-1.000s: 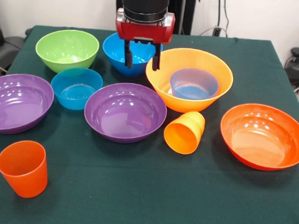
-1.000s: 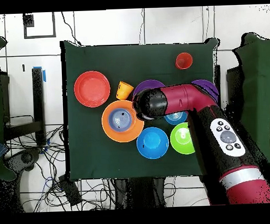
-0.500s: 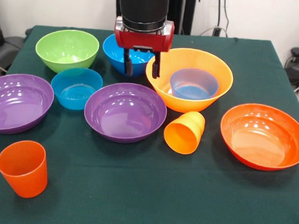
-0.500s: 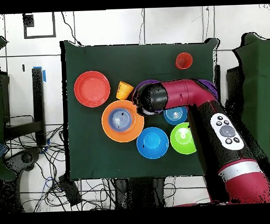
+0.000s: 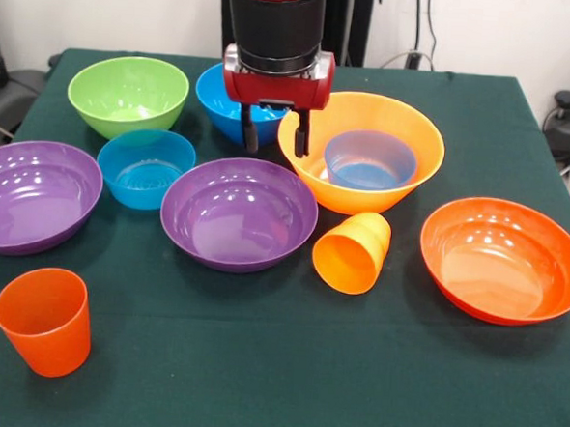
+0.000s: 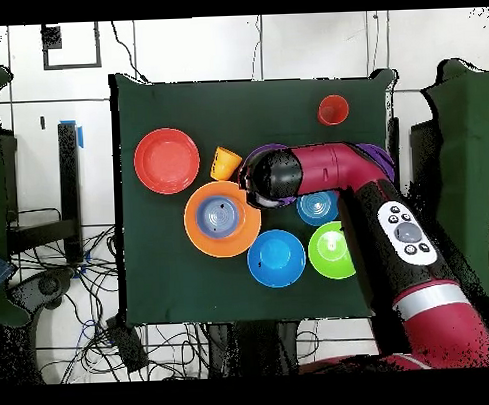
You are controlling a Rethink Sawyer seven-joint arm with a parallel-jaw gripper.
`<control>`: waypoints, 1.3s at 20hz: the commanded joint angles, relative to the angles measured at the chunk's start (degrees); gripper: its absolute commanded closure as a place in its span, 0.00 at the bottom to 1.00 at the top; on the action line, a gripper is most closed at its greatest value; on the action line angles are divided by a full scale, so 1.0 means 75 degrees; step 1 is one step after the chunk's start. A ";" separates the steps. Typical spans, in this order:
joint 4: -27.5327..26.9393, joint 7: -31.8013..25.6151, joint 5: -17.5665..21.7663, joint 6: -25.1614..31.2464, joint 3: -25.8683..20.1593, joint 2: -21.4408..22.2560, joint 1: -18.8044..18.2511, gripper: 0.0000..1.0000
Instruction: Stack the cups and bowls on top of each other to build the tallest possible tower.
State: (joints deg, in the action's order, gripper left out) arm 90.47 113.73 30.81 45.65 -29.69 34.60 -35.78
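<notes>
Front view: fingers spread, empty, above purple bowl; overhead view: arm hides them.

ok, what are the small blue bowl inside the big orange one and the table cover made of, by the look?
Small blue bowl: likely thin plastic, translucent, since the yellow-orange bowl shows through its wall; glossy finish. Table cover: looks like dark green cloth, matte, no reflections, soft drape at the edges. Exact fabric can't be told.

Gripper dropped lower and shifted slightly toward 6 o'clock, tips now at the rim of the large yellow-orange bowl, above the centre purple bowl's 12 o'clock edge. Jaws spread as before.
</notes>
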 commanded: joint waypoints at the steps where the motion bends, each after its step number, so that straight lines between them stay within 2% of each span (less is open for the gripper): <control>1: -0.0452 -0.1905 0.0449 0.0743 -0.0289 -0.0244 0.0114 0.00; 10: -0.1027 -0.1622 0.0543 0.0730 -0.0186 -0.0652 0.0387 0.00; 16: -0.1515 -0.1824 0.0408 0.1133 -0.0215 -0.0817 0.0428 0.00; 26: -0.2024 -0.2227 0.0565 0.1168 -0.0258 -0.1150 0.0408 0.00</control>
State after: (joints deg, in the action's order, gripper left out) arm 80.25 113.73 30.82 48.34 -29.77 28.71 -34.38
